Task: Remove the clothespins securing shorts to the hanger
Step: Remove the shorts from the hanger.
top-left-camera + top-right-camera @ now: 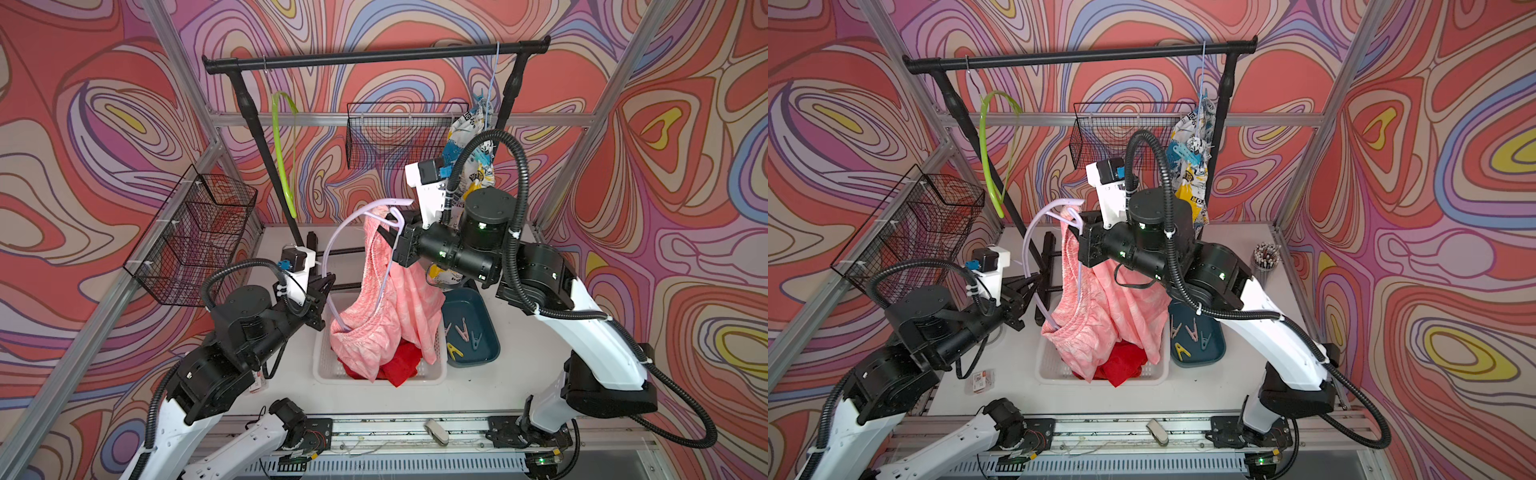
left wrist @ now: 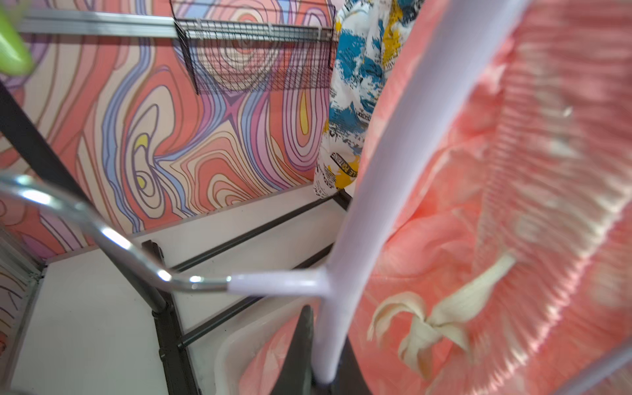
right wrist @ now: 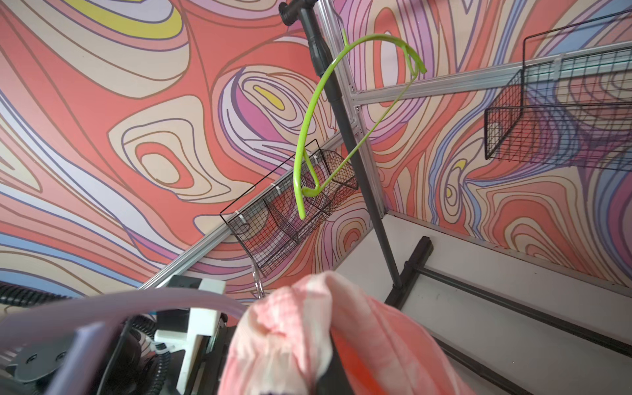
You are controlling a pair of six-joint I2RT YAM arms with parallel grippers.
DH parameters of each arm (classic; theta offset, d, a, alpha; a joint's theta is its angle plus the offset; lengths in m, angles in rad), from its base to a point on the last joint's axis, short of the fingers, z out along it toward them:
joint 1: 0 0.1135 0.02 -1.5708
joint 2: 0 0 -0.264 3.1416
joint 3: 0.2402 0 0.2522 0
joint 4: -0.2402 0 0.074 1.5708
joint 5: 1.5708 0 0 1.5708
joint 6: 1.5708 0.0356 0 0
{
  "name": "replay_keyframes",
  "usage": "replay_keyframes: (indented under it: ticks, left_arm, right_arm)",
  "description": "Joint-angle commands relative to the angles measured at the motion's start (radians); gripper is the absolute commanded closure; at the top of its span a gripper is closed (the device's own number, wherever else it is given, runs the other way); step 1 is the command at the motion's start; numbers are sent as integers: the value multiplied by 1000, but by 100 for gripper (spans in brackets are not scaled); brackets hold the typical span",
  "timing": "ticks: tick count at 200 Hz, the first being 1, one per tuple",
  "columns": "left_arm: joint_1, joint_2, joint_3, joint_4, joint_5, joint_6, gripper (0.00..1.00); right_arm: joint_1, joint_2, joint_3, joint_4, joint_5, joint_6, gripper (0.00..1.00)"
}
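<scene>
Pink shorts (image 1: 386, 316) hang bunched from the upper end of a lilac hanger (image 1: 345, 245), and their lower folds rest in the white basket (image 1: 324, 365) on top of the red shorts (image 1: 405, 365). The left gripper (image 1: 325, 286) is clamped on the hanger's bar beside its neck. The right gripper (image 1: 390, 235) is closed at the bunched waistband; cloth covers its tips, so what they pinch cannot be told. Four clothespins (image 1: 461, 331) lie in the teal tray (image 1: 486, 332) just beside the basket. The printed shorts (image 1: 473, 137) hang from the black rail (image 1: 374, 58). A green hanger (image 1: 284, 158) hangs bare.
</scene>
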Motion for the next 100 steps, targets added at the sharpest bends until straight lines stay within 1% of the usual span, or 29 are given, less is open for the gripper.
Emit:
replay_keyframes:
  ticks: [1, 16, 52, 70, 86, 100]
  left_arm:
    - [0, -22, 64, 109, -65, 23, 100]
    - [1, -48, 82, 130, -74, 41, 100]
    - [0, -86, 162, 105, -84, 80, 100]
    - [1, -108, 173, 111, -123, 100, 100]
    - [0, -119, 187, 90, -157, 112, 100]
    - [-1, -118, 202, 57, -168, 108, 100]
  right_arm:
    - [-39, 1, -52, 117, -83, 63, 100]
    - [-50, 8, -76, 124, -87, 72, 100]
    - [-59, -24, -162, 166, -109, 94, 100]
    - [-60, -46, -211, 182, -103, 102, 100]
    - [-60, -72, -253, 192, -70, 106, 100]
    - [-60, -95, -289, 202, -6, 101, 100]
